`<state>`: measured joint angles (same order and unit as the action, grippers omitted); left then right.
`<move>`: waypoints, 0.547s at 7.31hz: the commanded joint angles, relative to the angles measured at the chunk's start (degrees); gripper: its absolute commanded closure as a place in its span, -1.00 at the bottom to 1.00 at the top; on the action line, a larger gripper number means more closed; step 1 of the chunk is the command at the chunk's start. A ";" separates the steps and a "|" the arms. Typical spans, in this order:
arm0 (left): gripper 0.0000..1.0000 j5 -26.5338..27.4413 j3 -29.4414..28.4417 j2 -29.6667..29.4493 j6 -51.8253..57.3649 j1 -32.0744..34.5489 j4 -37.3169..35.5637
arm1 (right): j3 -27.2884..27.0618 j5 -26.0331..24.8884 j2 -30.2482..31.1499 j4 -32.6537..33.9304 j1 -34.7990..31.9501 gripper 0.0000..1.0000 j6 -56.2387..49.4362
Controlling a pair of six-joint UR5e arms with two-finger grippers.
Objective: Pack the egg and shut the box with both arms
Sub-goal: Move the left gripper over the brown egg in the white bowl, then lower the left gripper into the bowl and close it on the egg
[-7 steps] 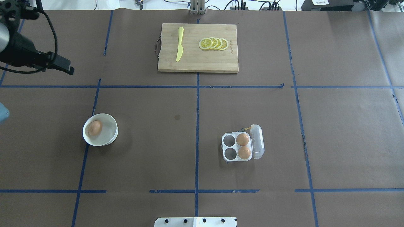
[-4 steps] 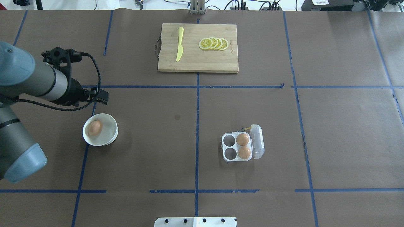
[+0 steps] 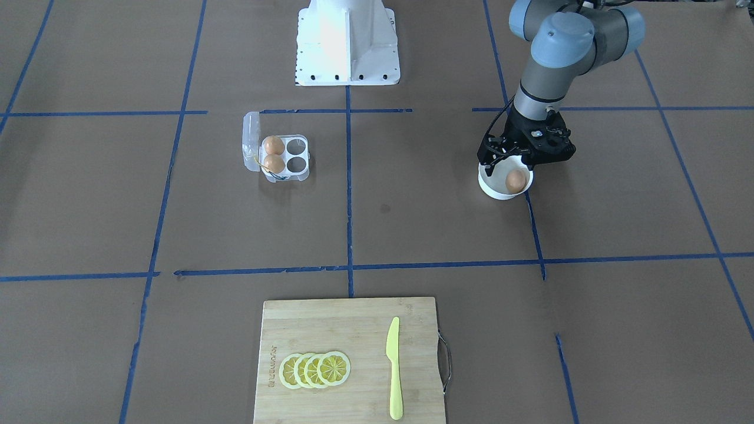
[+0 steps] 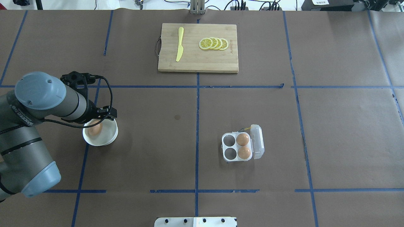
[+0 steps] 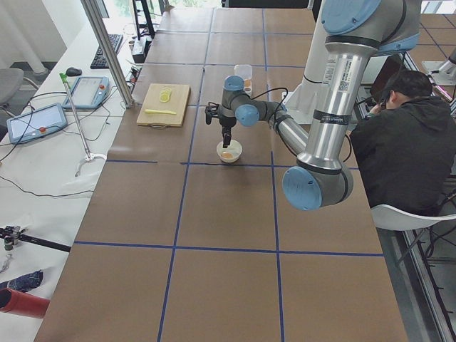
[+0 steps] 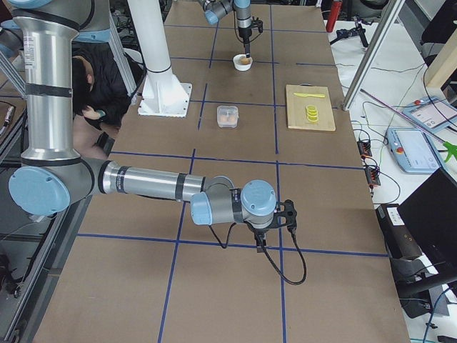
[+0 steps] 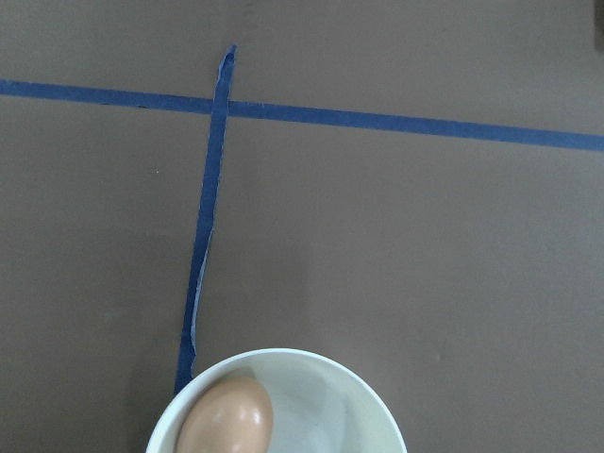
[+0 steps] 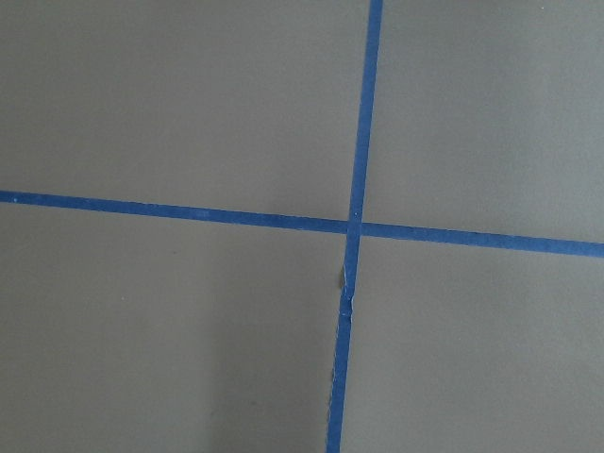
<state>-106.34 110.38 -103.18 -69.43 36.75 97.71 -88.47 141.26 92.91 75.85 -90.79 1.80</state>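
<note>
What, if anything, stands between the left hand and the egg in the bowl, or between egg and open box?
Nothing visible. The left hand hangs over the bowl holding the egg; the way to the box looks free.

The table cover (image 4: 341,132) looks like matt brown paper, crossed by smooth blue tape (image 8: 363,123). The egg (image 7: 226,420) has a smooth, softly shining shell; the white bowl (image 7: 330,406) is glossy. The box (image 4: 257,143) is clear shiny plastic. The cutting board (image 4: 195,60) is pale wood, the knife (image 4: 180,44) smooth yellow plastic. The left arm (image 4: 19,148) shows satin grey metal with pale blue caps.
</note>
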 commanded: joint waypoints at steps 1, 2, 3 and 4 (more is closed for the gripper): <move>-0.81 0.16 -0.87 0.43 0.08 -0.19 -0.15 | -0.21 0.15 0.16 0.00 0.00 -1.00 0.04; -0.79 0.16 -1.48 0.70 0.34 -0.54 -0.07 | -0.22 0.15 0.25 0.00 0.00 -1.00 0.04; -0.78 0.08 -2.01 0.70 0.35 -0.63 -0.07 | -0.22 0.24 0.25 -0.09 0.00 -1.00 -0.04; -0.78 0.08 -2.27 0.70 0.35 -1.15 -0.07 | -0.30 0.24 0.42 -0.09 0.00 -1.00 -0.04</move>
<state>-106.23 108.58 -102.54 -69.12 36.09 97.64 -88.69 141.47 93.19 75.79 -90.79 1.79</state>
